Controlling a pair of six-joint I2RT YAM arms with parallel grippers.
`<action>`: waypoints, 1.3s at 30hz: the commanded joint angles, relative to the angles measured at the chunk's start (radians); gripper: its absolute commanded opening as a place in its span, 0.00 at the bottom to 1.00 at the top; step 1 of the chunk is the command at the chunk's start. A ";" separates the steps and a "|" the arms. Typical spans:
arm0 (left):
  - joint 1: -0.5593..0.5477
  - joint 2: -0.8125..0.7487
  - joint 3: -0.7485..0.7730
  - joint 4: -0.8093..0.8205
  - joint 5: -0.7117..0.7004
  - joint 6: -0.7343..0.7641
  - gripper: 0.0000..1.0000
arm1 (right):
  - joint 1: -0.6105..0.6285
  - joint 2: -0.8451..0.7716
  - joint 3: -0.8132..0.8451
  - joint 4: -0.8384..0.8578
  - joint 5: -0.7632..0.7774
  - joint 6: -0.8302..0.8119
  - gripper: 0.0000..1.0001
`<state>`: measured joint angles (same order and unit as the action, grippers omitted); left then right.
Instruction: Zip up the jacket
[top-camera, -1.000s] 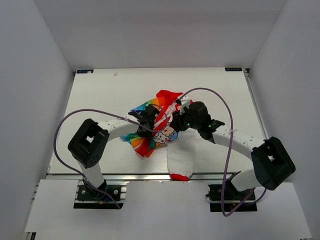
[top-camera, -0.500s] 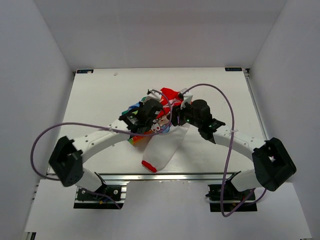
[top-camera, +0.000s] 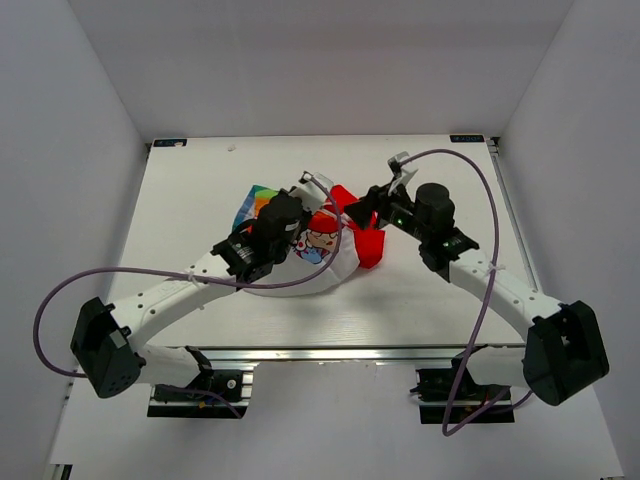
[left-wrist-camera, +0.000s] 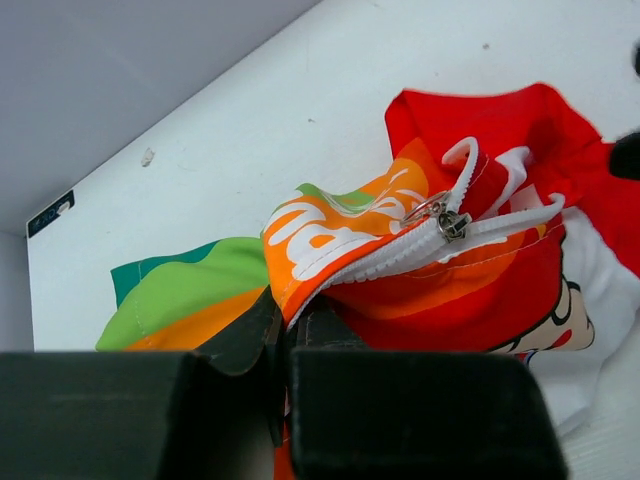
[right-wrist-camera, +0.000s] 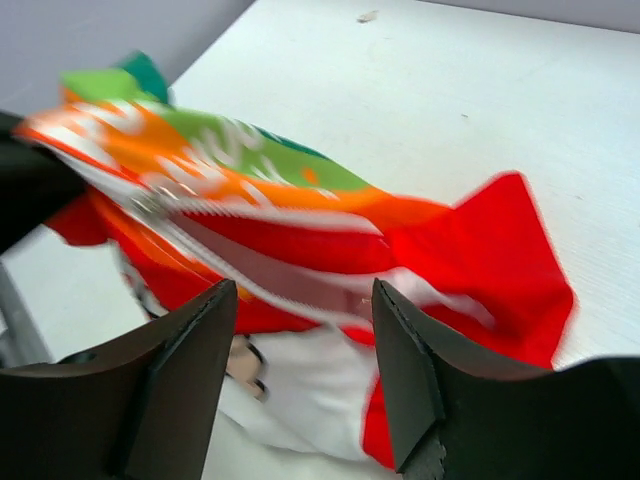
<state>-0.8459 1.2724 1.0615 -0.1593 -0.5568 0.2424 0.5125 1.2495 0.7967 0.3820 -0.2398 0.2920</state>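
Observation:
The jacket hangs bunched over the middle of the table, white with a cartoon print, red lining and a rainbow hem. My left gripper is shut on the orange corner of the hem at the foot of the white zipper tape. The metal zipper pull hangs a short way up the tape. My right gripper stands open just right of the jacket, over its red part. In the right wrist view its fingers frame the blurred jacket and grip nothing.
The white table is walled by grey panels on the left, right and back. A metal rail runs along its near edge, above the arm bases. Purple cables loop from both arms.
The left arm has swung out and carried the hem up and toward the back. The sleeve that hung toward the front edge was drawn in. The right gripper opened wider and moved up and back.

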 joint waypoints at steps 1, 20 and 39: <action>-0.010 0.025 0.011 -0.003 0.035 0.003 0.00 | 0.004 0.037 0.129 -0.020 -0.094 -0.002 0.62; -0.033 0.036 -0.031 0.026 -0.012 -0.012 0.00 | 0.146 0.337 0.418 -0.376 -0.020 -0.122 0.52; -0.036 0.007 -0.067 0.020 -0.061 -0.018 0.00 | 0.063 0.053 0.163 -0.312 -0.209 -0.193 0.52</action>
<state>-0.8745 1.3312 1.0019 -0.1715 -0.6209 0.2348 0.6327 1.2610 0.9367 0.0067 -0.2283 0.1242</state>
